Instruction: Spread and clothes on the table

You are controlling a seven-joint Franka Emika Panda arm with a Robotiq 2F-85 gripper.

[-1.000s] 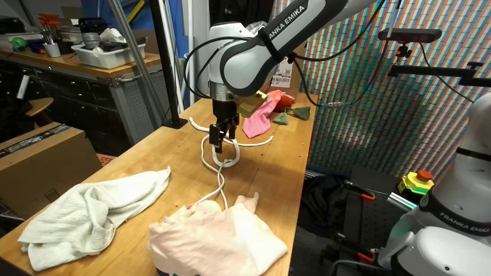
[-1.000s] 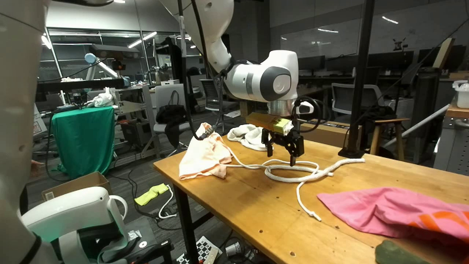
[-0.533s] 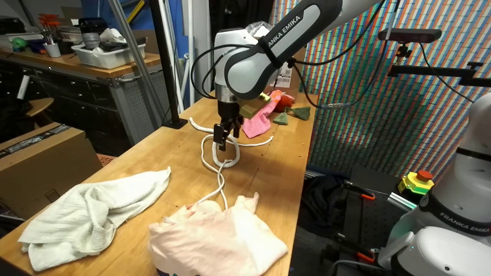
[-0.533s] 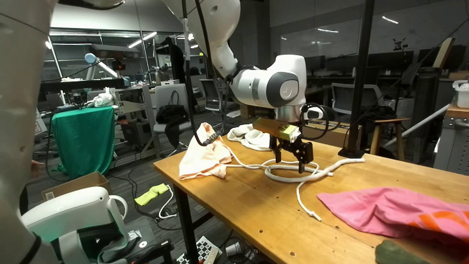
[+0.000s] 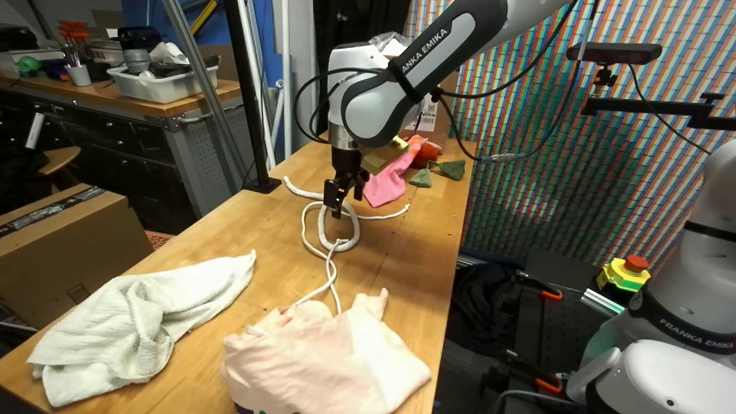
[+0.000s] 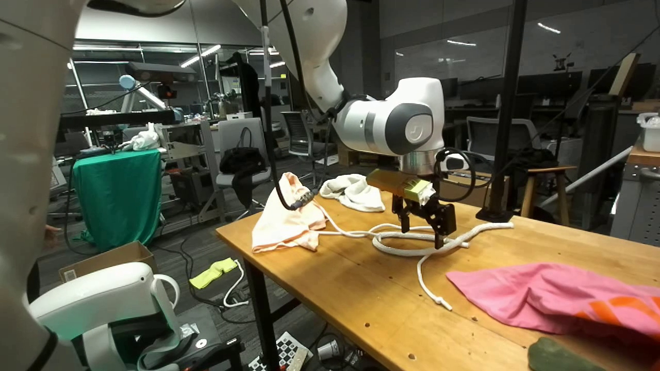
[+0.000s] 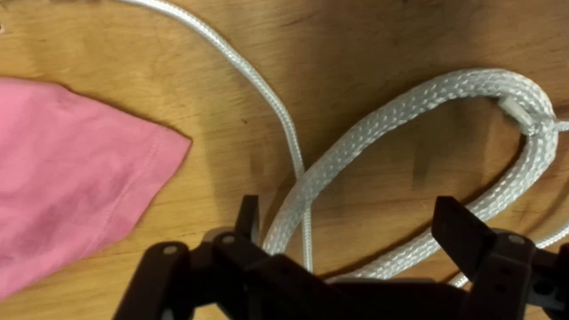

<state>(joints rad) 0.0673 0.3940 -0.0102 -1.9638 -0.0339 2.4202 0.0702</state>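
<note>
My gripper (image 7: 347, 199) stands open over the wooden table (image 6: 361, 288), its fingers on either side of part of a thick white cord (image 7: 369, 131), holding nothing. In both exterior views it hangs low above the cord loop (image 5: 356, 233). A bright pink garment (image 7: 80, 178) lies to the left of the jaws in the wrist view; orange patches show on that pink cloth (image 6: 557, 299) in an exterior view. Crumpled at the opposite end are a pale mint-white garment (image 5: 132, 322) and a peach-pink garment (image 5: 322, 362) with thin white straps running toward the loop.
Green fabric pieces (image 5: 454, 168) and a red item (image 5: 424, 155) lie beside the pink garment. Behind them stands a cardboard box (image 5: 432, 115). A black post (image 6: 496, 208) rises from the table's edge. Another brown box (image 5: 69, 247) sits beyond that edge.
The open gripper has moved along the table toward the pink garment's end, away from the mint-white and peach-pink garments. The garments and cord lie as before.
</note>
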